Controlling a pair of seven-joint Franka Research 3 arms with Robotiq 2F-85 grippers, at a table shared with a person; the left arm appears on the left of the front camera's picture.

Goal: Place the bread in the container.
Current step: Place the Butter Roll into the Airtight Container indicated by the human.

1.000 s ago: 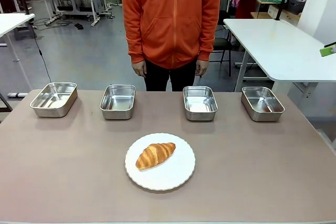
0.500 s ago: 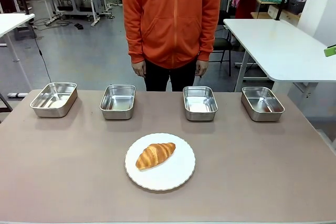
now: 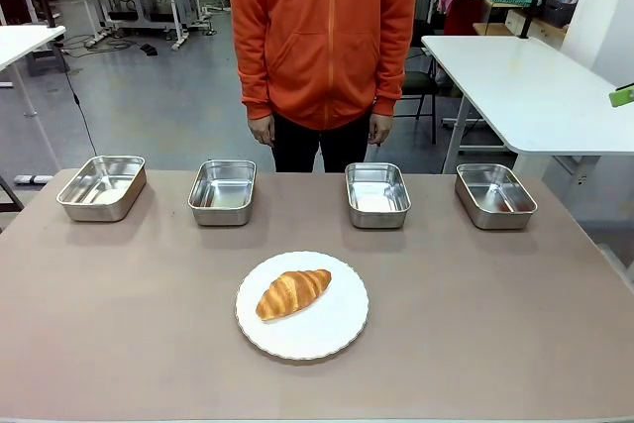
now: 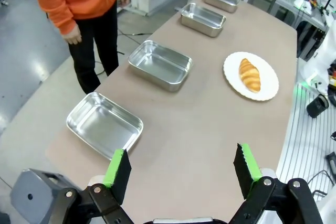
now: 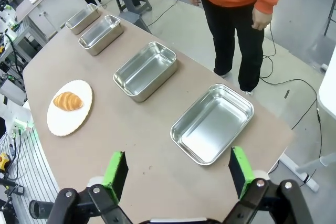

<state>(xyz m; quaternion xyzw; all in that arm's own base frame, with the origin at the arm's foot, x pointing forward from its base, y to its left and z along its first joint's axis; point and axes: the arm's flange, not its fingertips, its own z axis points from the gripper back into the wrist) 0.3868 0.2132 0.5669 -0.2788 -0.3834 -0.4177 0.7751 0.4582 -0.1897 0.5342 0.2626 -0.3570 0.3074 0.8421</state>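
The croissant (image 3: 292,292) lies on a round white plate (image 3: 327,329) at the table's near middle. Four identical steel pans stand empty in a row along the far edge: far left (image 3: 102,186), middle left (image 3: 222,191), middle right (image 3: 377,194), far right (image 3: 495,195). My left gripper (image 4: 182,169) hangs open high over the table's left end, above the nearest pan (image 4: 105,124), far from the croissant (image 4: 250,74). My right gripper (image 5: 177,174) hangs open high over the right end, above its nearest pan (image 5: 212,123), with the croissant (image 5: 67,100) far off.
A person in an orange hoodie (image 3: 327,27) stands at the far side behind the two middle pans, both hands hanging down. A green pad tip (image 3: 622,96) pokes in at the front view's right edge. Bare tabletop (image 3: 495,324) surrounds the plate.
The green pad tip at the front view's right edge has shifted a few pixels. The croissant, the pans and the person have not moved.
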